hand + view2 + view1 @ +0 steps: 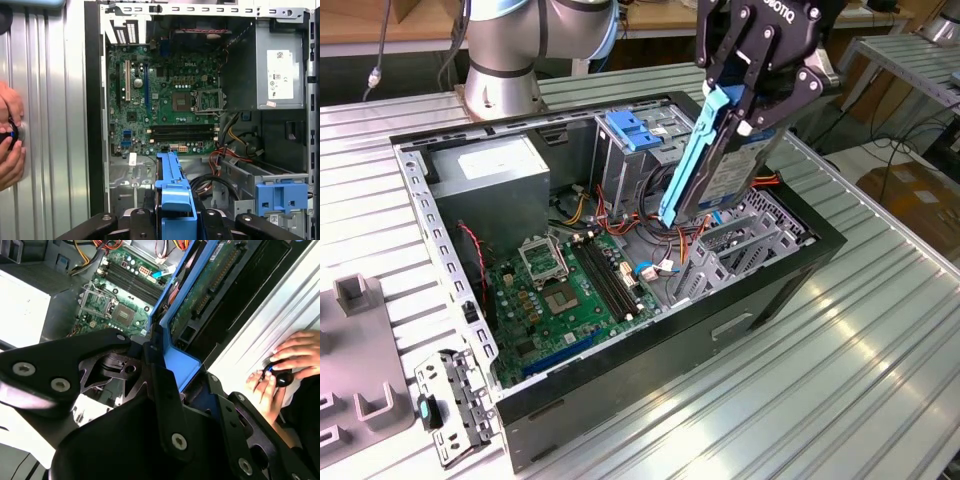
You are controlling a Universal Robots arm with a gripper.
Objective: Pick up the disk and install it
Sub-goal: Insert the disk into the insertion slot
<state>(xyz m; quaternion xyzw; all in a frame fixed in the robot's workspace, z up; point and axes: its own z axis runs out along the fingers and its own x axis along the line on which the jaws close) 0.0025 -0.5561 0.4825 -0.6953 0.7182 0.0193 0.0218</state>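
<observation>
My gripper [735, 110] is shut on the disk [732, 172], a flat drive with blue plastic side rails and a white label. The disk hangs steeply tilted over the open computer case [790, 290], above the grey drive cage [735, 245] at the exterior view's right. In the second wrist view the disk's green circuit-board underside [205, 290] and blue rail run away from the black fingers [165, 390]. In the first wrist view the disk's blue rail [172, 192] sticks out between the finger links over the case floor.
Inside the case lie the green motherboard [570, 285], a grey power-supply box [495, 175], coloured cables and a light-blue bracket [630, 128] on a second cage. A person's hands [10, 135] hold a small control beside the case. Grey fixtures [360, 300] sit at the exterior view's left.
</observation>
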